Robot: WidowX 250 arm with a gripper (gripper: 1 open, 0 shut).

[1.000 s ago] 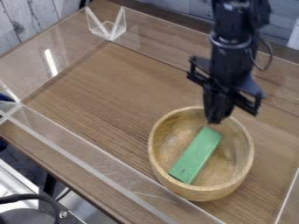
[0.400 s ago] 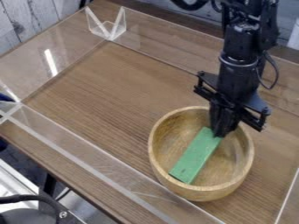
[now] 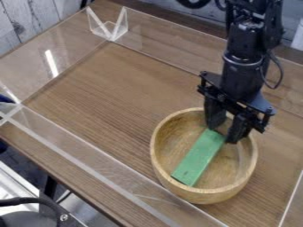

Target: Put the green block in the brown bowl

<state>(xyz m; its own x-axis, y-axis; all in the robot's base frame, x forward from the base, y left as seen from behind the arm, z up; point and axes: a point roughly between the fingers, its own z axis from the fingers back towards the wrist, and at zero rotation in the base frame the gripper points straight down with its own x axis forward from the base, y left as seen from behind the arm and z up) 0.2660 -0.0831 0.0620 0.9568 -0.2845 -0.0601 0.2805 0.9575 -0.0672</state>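
Where parted, gripper point(image 3: 226, 130) astride green block point(image 3: 200, 156)

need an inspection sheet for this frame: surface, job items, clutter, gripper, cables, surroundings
Surface: wooden tabletop, clear acrylic walls around it.
Job's things: green block lies inside the brown bowl, one end leaning up toward the far rim.
Clutter: small clear bracket at the far corner.
Grippers: gripper points down over the block's upper end, jaws open.
Cables: dark cable along the arm.
Surroundings: pale plank wall behind; dark object below the near edge, cannot identify.
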